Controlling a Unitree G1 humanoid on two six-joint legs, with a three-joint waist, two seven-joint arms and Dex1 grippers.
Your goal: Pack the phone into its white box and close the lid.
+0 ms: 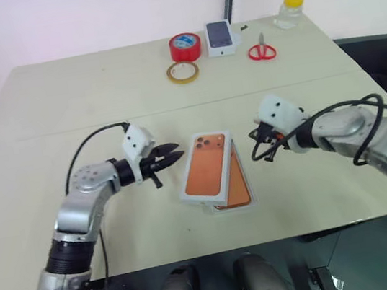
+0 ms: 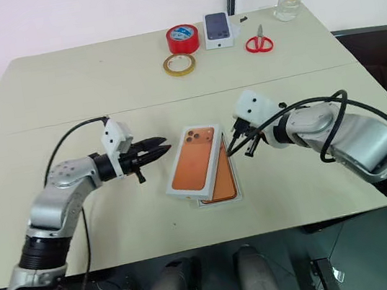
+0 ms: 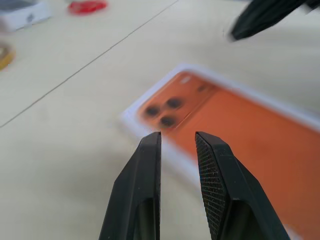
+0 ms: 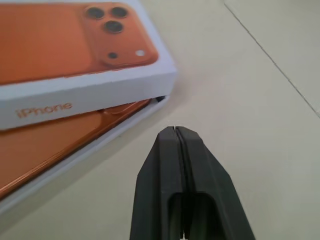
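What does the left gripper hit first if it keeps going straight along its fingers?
Probably the lid, lying askew on the white box. The left gripper points at the lid's near edge by the printed camera cluster, just short of it. Height above the table is unclear, so it may skim over the top.

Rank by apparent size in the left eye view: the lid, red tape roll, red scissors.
1. lid, clearly largest, though nearest the camera.
2. red tape roll.
3. red scissors, close to the tape; unsure.

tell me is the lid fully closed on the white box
No. The lid sits askew on the white box, leaving the phone partly exposed.
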